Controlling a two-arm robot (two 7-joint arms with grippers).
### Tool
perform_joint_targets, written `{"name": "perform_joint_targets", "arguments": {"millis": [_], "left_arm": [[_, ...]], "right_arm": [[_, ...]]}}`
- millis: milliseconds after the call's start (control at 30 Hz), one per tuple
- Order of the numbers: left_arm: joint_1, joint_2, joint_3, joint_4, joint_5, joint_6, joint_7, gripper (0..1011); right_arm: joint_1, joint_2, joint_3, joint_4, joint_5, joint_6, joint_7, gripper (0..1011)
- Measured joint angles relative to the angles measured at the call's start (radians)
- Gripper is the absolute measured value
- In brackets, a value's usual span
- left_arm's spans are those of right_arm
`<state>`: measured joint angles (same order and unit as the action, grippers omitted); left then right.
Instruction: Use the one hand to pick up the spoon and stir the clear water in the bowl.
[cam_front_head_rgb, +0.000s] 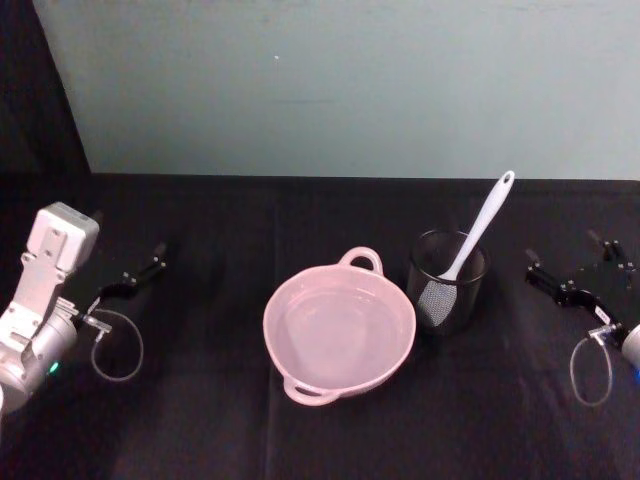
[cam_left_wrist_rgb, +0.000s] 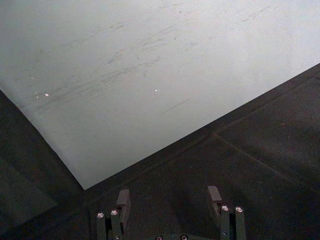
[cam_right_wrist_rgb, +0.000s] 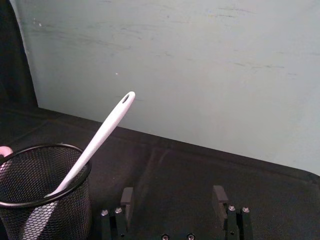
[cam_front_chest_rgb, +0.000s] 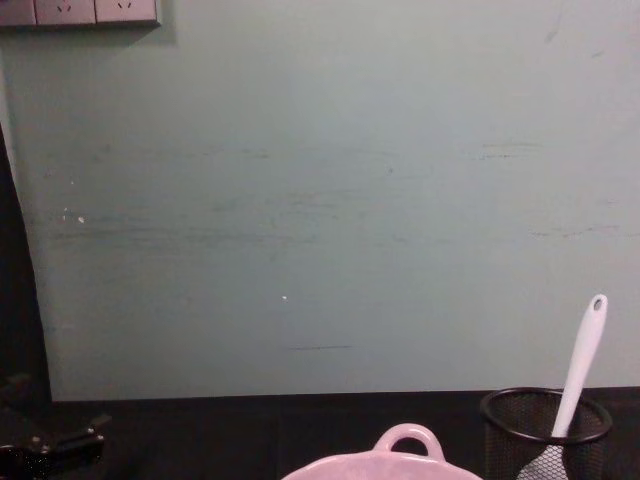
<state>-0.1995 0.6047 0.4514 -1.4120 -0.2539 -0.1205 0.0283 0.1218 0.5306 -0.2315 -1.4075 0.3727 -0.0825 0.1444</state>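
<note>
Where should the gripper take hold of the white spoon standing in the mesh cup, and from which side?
Grip the spoon on its bare upper handle, above the mesh cup rim. Its blade sits down inside the cup and the handle leans up and away toward the wall. The right gripper, open, lies nearest, so come from the right.

bowl (cam_front_head_rgb: 339, 335) sits mid-table (cam_front_head_rgb: 220, 430), mesh cup (cam_front_head_rgb: 447, 281) just beside it on the right and slightly behind. spoon (cam_front_head_rgb: 478, 235) stands in the cup, blade down, handle leaning up and away to the right. left gripper (cam_front_head_rgb: 140, 275) far left of the bowl, right gripper (cam_front_head_rgb: 570, 280) right of the cup, both well apart from them. wall (cam_front_head_rgb: 350, 80) behind the table
</note>
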Motion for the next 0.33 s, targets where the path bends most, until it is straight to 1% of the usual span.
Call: {"name": "perform_joint_targets", "arguments": {"millis": [333], "left_arm": [[0.000,0.000,0.000,0.000,0.000,0.000,0.000,1005]], "right_arm": [[0.000,-0.001,0.001,0.001,0.002,-0.001,0.001,1002]]}}
